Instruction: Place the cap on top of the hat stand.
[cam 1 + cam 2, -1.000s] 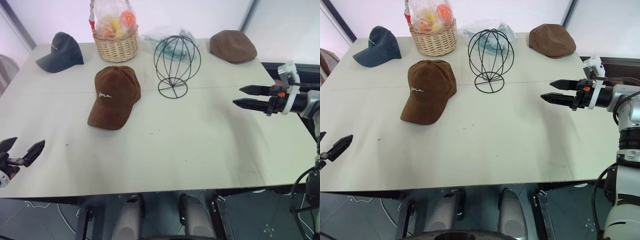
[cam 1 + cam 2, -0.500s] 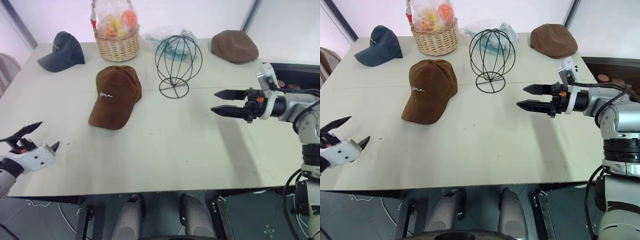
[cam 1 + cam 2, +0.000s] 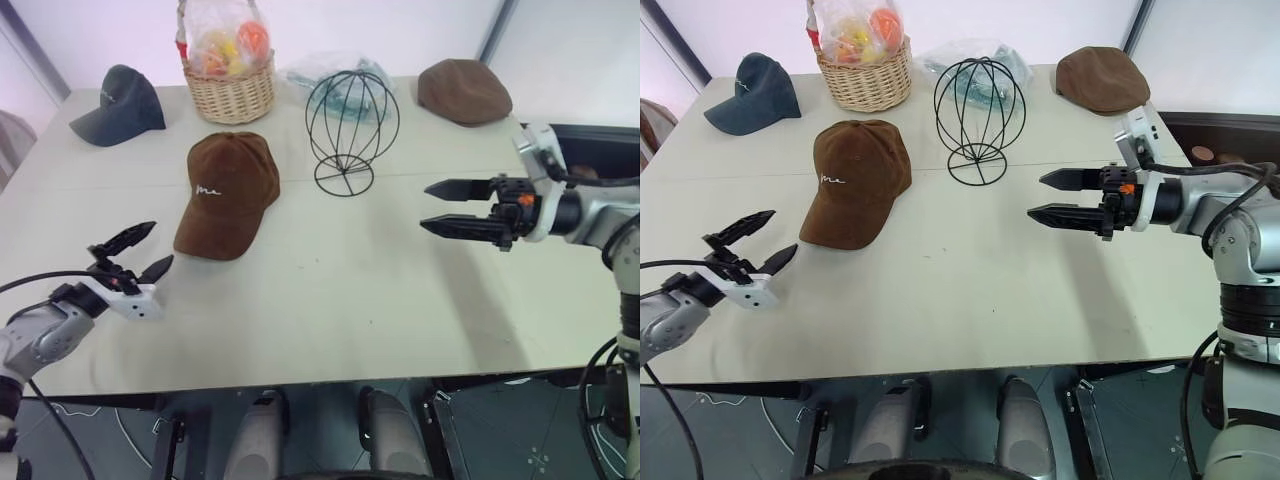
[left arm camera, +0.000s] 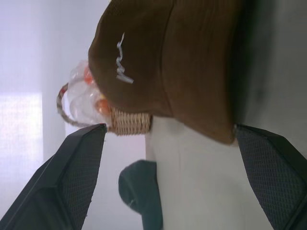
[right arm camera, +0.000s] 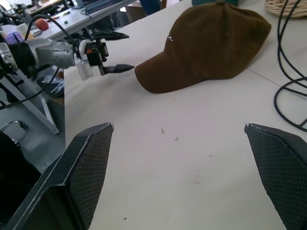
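Note:
The brown cap (image 3: 228, 192) with white script lies on the table left of centre, brim toward me. The black wire hat stand (image 3: 351, 130) stands upright to its right, bare. My left gripper (image 3: 158, 245) hovers open just left of the brim, apart from it, pointing at the cap. In the left wrist view the cap (image 4: 177, 67) sits ahead between the spread fingers (image 4: 72, 177). My right gripper (image 3: 427, 207) is open over the table's right half, pointing left, below and right of the stand, holding nothing. The right wrist view shows the cap (image 5: 216, 43) and the left gripper (image 5: 115, 52) beyond.
A dark grey cap (image 3: 120, 103) lies at the back left. A wicker basket (image 3: 232, 90) with bagged fruit stands behind the brown cap. A brown flat cap (image 3: 463, 92) is at the back right. A clear plastic bag (image 3: 335, 70) lies behind the stand.
My left gripper has come in from the table's front left corner toward the cap's brim and rolled. The right gripper moved left earlier and has since held nearly still.

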`<state>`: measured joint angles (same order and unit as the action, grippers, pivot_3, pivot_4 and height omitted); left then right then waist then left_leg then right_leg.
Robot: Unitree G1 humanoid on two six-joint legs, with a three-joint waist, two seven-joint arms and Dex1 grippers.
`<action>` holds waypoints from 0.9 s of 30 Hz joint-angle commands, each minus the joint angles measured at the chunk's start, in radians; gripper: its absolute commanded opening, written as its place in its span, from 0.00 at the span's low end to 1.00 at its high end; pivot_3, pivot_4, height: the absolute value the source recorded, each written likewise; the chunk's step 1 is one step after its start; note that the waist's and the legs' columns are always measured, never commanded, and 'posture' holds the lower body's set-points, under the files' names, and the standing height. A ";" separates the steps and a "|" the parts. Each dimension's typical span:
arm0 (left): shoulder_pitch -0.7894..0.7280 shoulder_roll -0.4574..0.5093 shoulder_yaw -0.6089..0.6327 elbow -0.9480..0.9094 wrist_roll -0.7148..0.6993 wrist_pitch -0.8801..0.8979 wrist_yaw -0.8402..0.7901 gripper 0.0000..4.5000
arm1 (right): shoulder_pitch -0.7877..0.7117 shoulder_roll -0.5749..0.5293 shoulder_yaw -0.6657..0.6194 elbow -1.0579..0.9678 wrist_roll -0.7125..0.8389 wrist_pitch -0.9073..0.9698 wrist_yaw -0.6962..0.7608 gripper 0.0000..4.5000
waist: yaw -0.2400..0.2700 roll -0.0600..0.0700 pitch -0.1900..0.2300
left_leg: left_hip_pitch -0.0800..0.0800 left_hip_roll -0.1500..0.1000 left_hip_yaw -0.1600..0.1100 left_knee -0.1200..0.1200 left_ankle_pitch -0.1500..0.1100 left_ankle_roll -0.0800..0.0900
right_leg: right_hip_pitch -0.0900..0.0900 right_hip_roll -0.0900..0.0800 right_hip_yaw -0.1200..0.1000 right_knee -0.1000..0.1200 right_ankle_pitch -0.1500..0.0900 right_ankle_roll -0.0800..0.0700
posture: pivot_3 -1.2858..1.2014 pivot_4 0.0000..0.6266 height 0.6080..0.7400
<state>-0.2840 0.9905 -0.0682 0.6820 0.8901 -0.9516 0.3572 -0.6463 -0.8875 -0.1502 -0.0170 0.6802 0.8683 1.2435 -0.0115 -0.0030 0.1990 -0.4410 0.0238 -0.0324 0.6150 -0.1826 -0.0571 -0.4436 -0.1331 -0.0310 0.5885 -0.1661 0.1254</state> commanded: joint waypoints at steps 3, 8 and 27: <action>-0.110 -0.016 -0.125 0.052 0.086 -0.029 0.131 0.99 | -0.019 -0.023 -0.029 -0.016 0.020 -0.004 -0.010 1.00 | 0.002 0.000 0.000 | 0.000 0.000 0.000 0.000 0.000 0.000 | 0.000 0.000 0.000 0.003 0.000 0.000 | 0.52 0.24 1.00; -0.208 -0.037 -0.224 0.120 0.133 -0.017 0.203 0.99 | -0.019 -0.021 -0.030 -0.019 0.025 -0.005 -0.022 1.00 | 0.002 0.000 0.000 | 0.000 0.000 0.000 0.003 0.000 0.000 | 0.000 0.000 0.000 0.005 -0.001 0.002 | 0.52 0.24 1.00; -0.340 -0.079 -0.288 0.148 0.080 0.104 0.310 0.01 | 0.003 -0.028 -0.060 -0.027 0.037 -0.015 -0.070 1.00 | 0.021 0.000 0.000 | -0.001 0.001 0.000 0.009 0.000 0.000 | 0.000 0.000 0.000 0.007 -0.002 0.003 | 0.52 0.24 1.00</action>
<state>-0.6215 0.9012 -0.4060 0.8756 1.0171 -0.8875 0.6471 -0.6301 -0.8921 -0.1678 -0.0186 0.7030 0.8673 1.1759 0.0099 -0.0033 0.1990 -0.4415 0.0247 -0.0320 0.6238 -0.1825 -0.0573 -0.4434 -0.1333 -0.0309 0.5954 -0.1685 0.1281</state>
